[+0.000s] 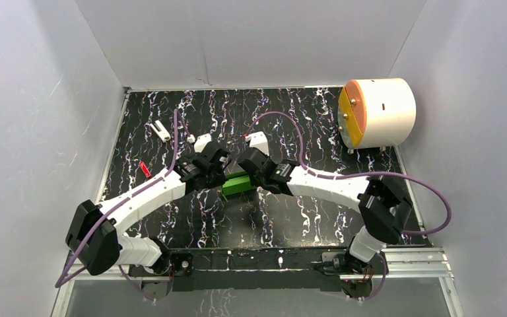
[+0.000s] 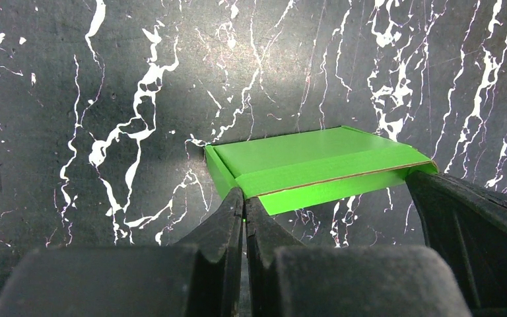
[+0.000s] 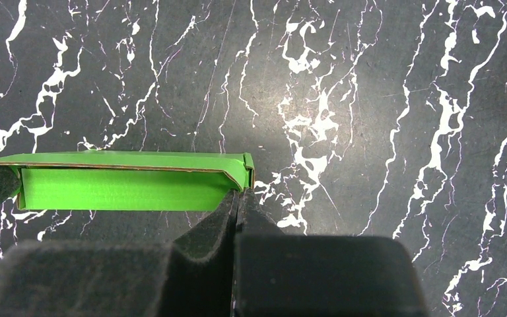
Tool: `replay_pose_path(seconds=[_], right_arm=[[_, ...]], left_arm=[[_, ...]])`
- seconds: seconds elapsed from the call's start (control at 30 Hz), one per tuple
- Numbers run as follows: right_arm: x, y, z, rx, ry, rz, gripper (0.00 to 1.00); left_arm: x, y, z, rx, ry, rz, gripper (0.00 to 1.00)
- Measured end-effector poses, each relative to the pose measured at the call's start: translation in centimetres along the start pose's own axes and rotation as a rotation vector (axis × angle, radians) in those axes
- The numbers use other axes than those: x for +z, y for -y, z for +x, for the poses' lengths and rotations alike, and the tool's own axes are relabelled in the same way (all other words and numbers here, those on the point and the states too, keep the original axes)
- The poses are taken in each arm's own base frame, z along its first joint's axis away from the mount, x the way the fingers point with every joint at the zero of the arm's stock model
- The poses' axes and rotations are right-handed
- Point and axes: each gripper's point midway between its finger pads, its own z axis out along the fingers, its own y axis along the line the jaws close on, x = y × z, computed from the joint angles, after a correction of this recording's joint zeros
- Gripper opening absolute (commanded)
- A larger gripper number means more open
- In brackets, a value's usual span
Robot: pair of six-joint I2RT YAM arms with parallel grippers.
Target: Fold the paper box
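The paper box point(image 1: 237, 185) is bright green card, folded into a small flat rectangular shape, and hangs between my two grippers at the middle of the black marbled table. In the left wrist view the paper box point(image 2: 304, 162) shows its flat top and a folded front flap. My left gripper point(image 2: 244, 198) is shut on its near left corner, with a sliver of green between the fingertips. In the right wrist view the paper box point(image 3: 125, 181) is seen edge-on, and my right gripper point(image 3: 239, 193) is shut on its right end. From above, the left gripper point(image 1: 219, 177) and right gripper point(image 1: 251, 173) meet at the box.
A large white cylinder with an orange-yellow face point(image 1: 376, 112) lies at the back right corner. A small white piece point(image 1: 162, 130) and a red bit point(image 1: 145, 170) lie on the left of the table. White walls close in on three sides.
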Motion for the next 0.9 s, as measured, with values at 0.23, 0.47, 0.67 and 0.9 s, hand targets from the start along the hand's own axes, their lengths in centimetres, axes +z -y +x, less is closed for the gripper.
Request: replay_pose_path(seconds=[0.23, 0.47, 0.67, 0.9], right_arm=[[0.1, -0.1, -0.1, -0.005, 0.009, 0.011, 0.00], [0.2, -0.5, -0.1, -0.003, 0.015, 0.004, 0.00], [0.2, -0.5, -0.2, 0.005, 0.017, 0.006, 0.00], [0.2, -0.4, -0.2, 0.010, 0.023, 0.013, 0.00]], left_arm=[[0.1, -0.1, -0.1, -0.003, -0.005, 0.000, 0.00], [0.6, -0.7, 0.3, 0.025, -0.008, -0.016, 0.00], [1.0, -0.8, 0.1, 0.039, -0.002, -0.019, 0.00], [1.3, -0.7, -0.1, 0.041, 0.011, -0.023, 0.00]])
